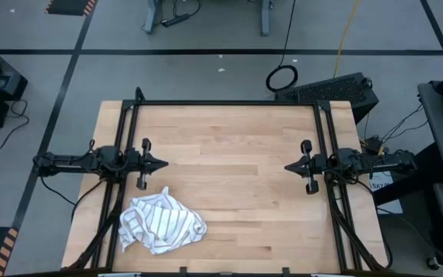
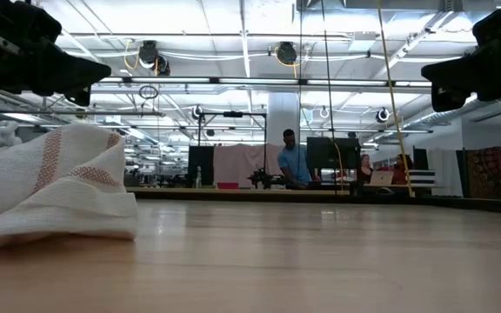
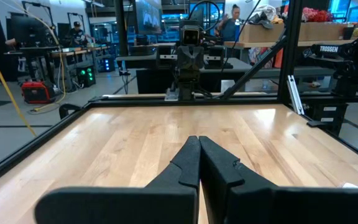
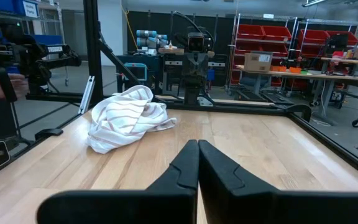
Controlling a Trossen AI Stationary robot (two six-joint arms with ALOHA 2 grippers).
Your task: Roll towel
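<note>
Towel (image 1: 162, 224) crumpled just beside left gripper (image 1: 162, 163), untouched.

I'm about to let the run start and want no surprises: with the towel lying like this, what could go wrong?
1. The towel is a crumpled heap, not flat; rolling it as is would likely give a lumpy bundle, so it needs spreading first.
2. It lies close to the table's front edge, on the left arm's side; a pull toward that edge might drag it off.
3. The left gripper and right gripper are both shut and apart from the towel; they must open before grasping.
</note>
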